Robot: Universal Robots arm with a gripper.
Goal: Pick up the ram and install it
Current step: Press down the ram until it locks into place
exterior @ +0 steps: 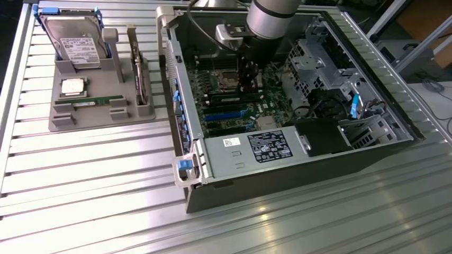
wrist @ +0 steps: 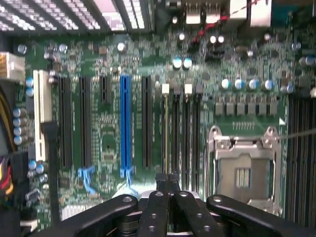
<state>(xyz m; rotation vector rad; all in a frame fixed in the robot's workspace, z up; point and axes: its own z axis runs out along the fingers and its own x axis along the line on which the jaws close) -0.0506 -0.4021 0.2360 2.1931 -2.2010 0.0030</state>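
Note:
A ram (exterior: 90,101), a thin green stick, lies flat in the grey holder (exterior: 99,120) on the exterior view's left, outside the computer case. My gripper (exterior: 249,90) reaches down inside the open case, over the motherboard. In the wrist view the gripper (wrist: 168,177) is shut, its black fingertips pressed together with nothing visible between them. It hangs just above the long black memory slots (wrist: 180,133), beside the empty silver processor socket (wrist: 244,170). Another stick sits in the slot under the fingertips.
The holder also carries a hard drive (exterior: 74,39), a square silver processor chip (exterior: 73,86) and an upright card (exterior: 138,74). Inside the case are the power supply (exterior: 255,148), drive cages (exterior: 314,58), cables and a blue expansion slot (wrist: 125,128). The case walls (exterior: 169,69) surround the arm.

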